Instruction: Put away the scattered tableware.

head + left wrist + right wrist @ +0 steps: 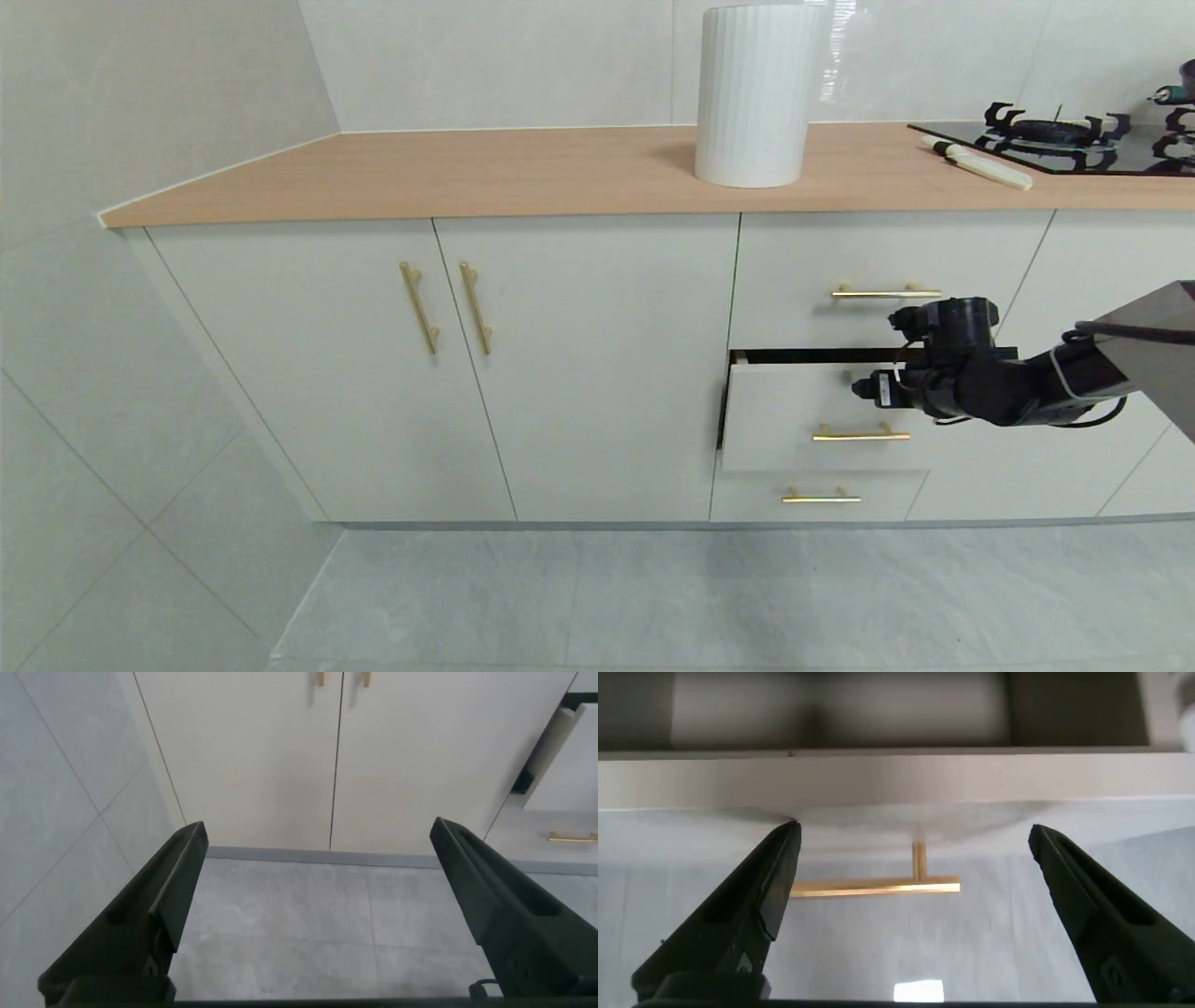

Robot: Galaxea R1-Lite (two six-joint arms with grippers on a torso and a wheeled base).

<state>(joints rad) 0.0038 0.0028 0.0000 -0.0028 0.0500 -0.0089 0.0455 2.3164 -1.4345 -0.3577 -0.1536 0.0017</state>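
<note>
Head view: tiled kitchen corner, grey floor tiles, wooden counter [467, 173] over pale cabinets. Counted: two doors, three drawers, five gold handles [418, 306]. Pulled partly out at 4 o'clock: middle drawer [794, 411]. On counter at 2 o'clock, one knife [976, 163] just beside hob [1055, 140]; at 1 o'clock, one white ribbed jar [752, 93]. Spread wide and empty above drawer front: right gripper [913, 831]. Same spread, empty, over floor: left gripper [318, 826].

canister [754, 93] white, ribbed | countertop [467, 173] light wood | knife [980, 165] cream | drawer handle [861, 435] gold
</note>
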